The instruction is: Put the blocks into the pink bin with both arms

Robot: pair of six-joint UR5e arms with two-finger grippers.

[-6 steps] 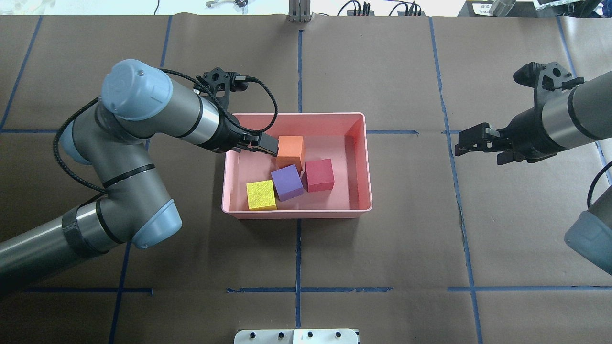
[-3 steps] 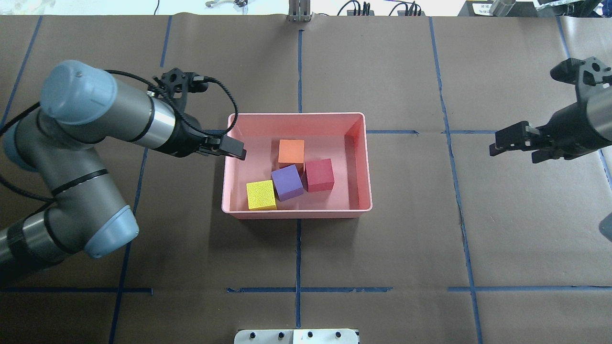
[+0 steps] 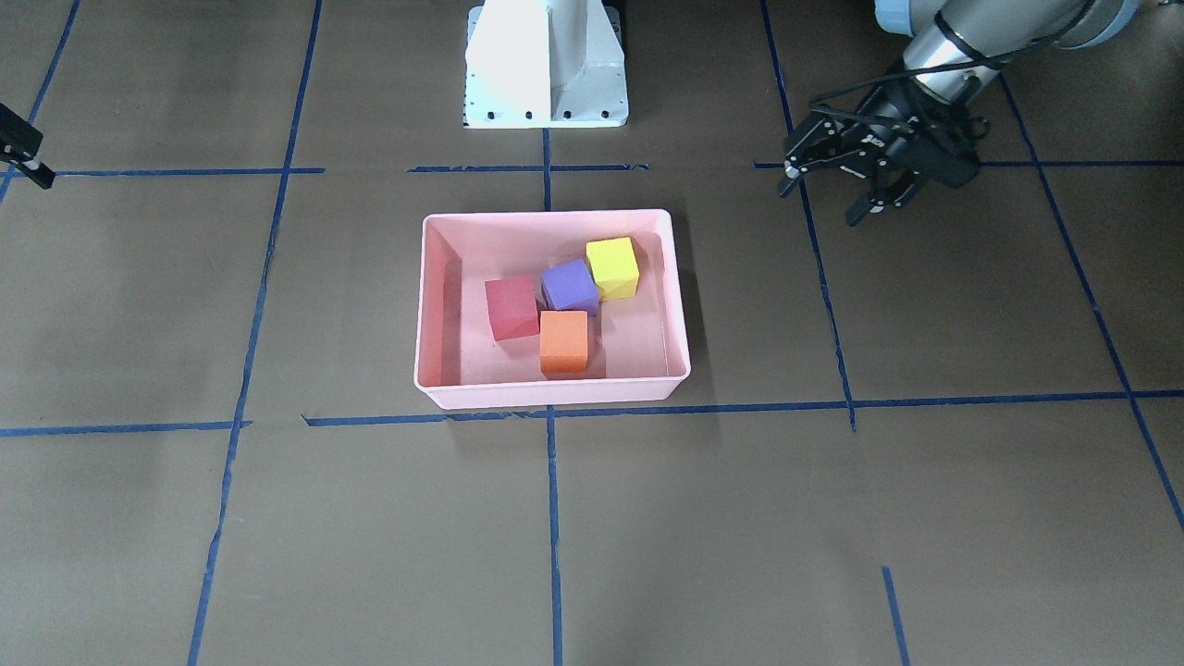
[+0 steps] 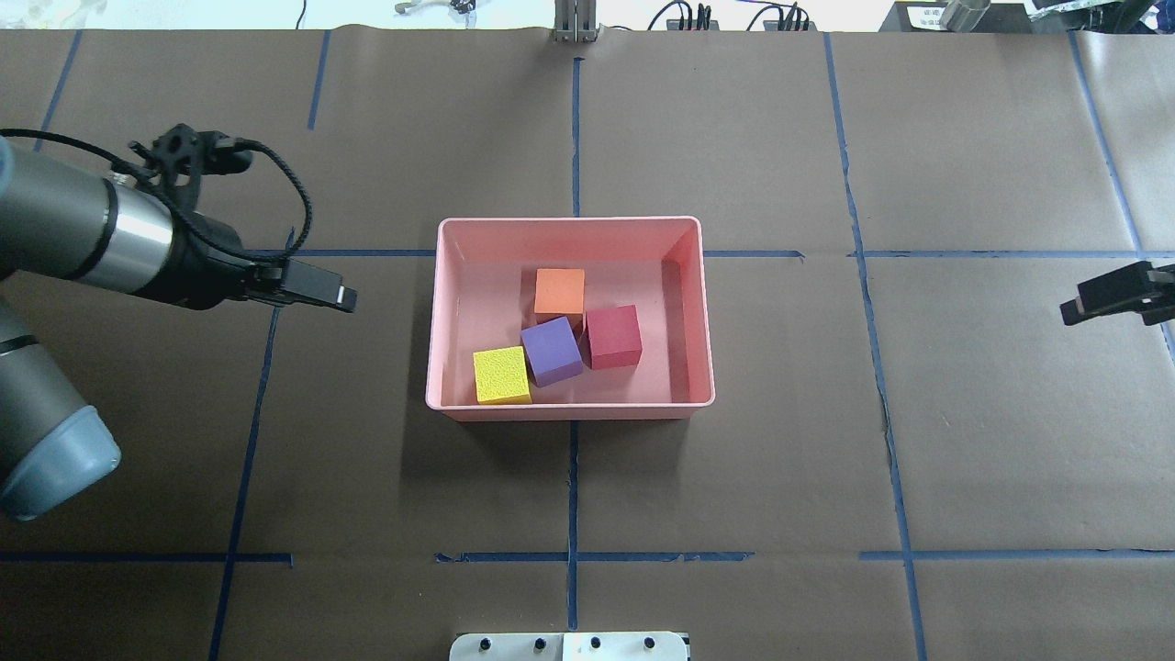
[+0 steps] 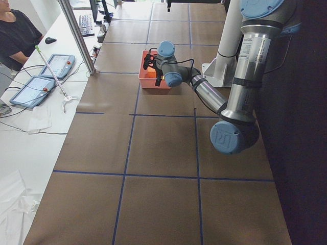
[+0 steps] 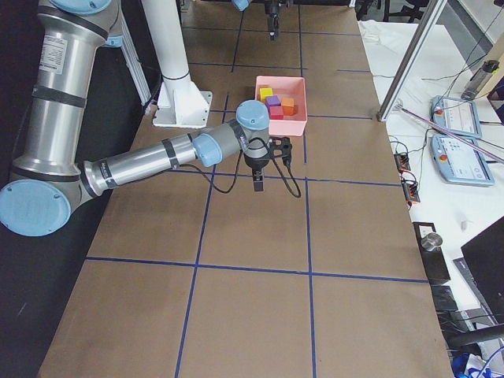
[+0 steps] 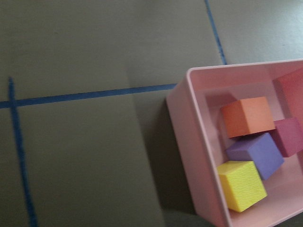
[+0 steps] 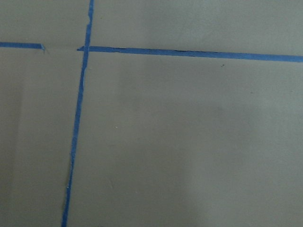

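The pink bin [image 4: 569, 221] sits mid-table and holds all four blocks: orange [image 4: 559, 292], purple [image 4: 551, 351], red [image 4: 613, 336] and yellow-green [image 4: 501, 375]. They also show in the front-facing view: bin [image 3: 546, 215], orange [image 3: 563, 340], purple [image 3: 569, 286], red [image 3: 511, 307], yellow-green [image 3: 612, 267]. My left gripper [image 4: 344, 298] is open and empty, well left of the bin; its spread jaws show in the front-facing view [image 3: 819, 205]. My right gripper [image 4: 1069, 315] is at the table's far right edge, empty, and looks open. The left wrist view shows the bin's corner [image 7: 189, 137].
Brown paper with blue tape lines [image 4: 573, 477] covers the table. The white pedestal base [image 3: 546, 65] stands behind the bin on the robot's side. A side bench with tablets [image 5: 48, 71] and a seated person [image 5: 15, 35] lies beyond the table's far edge.
My left gripper has pulled back leftward out of the bin, away from the orange block. My right gripper has drawn back to the right edge. The blocks have not moved.
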